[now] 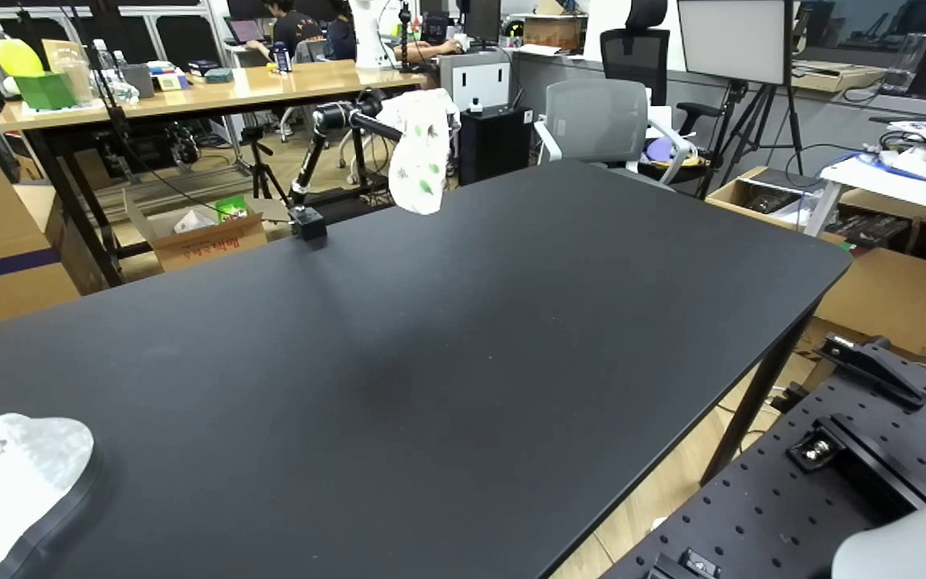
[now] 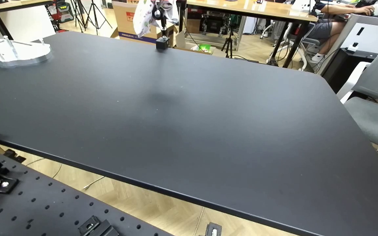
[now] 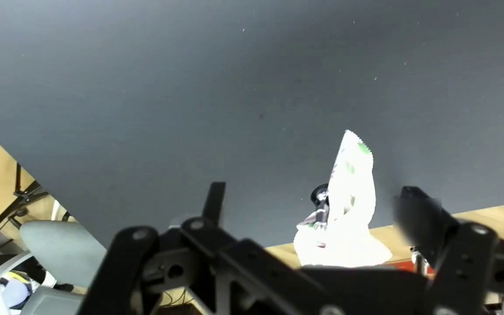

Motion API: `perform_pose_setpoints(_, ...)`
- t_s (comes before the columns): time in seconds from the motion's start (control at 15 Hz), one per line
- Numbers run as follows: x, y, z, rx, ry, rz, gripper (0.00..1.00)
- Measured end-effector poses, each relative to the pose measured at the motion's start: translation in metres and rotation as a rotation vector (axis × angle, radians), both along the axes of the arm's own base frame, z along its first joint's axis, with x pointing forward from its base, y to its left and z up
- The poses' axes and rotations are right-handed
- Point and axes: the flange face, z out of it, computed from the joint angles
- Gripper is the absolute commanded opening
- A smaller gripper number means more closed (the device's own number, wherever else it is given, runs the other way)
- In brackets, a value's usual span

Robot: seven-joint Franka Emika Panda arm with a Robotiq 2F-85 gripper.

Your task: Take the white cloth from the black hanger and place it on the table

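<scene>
The white cloth (image 1: 421, 153) with green prints hangs draped over the end of the black hanger (image 1: 302, 173), a jointed arm clamped to the far edge of the black table (image 1: 463, 346). In an exterior view the cloth (image 2: 144, 18) and hanger (image 2: 162, 32) are cut by the top edge. In the wrist view my gripper (image 3: 314, 190) is open, its two fingers apart. The cloth (image 3: 350, 210) shows between them, overexposed, with part of the hanger (image 3: 320, 201) beside it. Nothing is held. The gripper is outside both exterior views.
A clear plate with upright pegs (image 1: 53, 450) lies at one end of the table, also seen in an exterior view (image 2: 18, 55). A grey chair (image 1: 596, 121) stands beyond the table. A black perforated mounting plate (image 1: 752, 498) sits by the near edge. Cardboard boxes (image 1: 210, 245) are behind.
</scene>
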Motion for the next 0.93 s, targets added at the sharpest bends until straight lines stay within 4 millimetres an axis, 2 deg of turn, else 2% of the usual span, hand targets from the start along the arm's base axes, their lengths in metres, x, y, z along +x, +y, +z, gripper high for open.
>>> perform_pose_setpoints(0.27, 0.043, -0.04, -0.009, 0.023, 0.023, 0.027, 1.0)
perform_pose_setpoints(0.4, 0.065, -0.049, -0.014, 0.036, 0.064, 0.094, 1.0)
perform_pose_setpoints(0.53, 0.085, -0.05, -0.02, 0.058, 0.123, 0.192, 1.0)
perform_pose_setpoints(0.67, 0.092, -0.051, -0.027, 0.064, 0.135, 0.202, 1.0)
perform_pose_setpoints(0.93, 0.091, -0.05, -0.027, 0.053, 0.136, 0.211, 1.0)
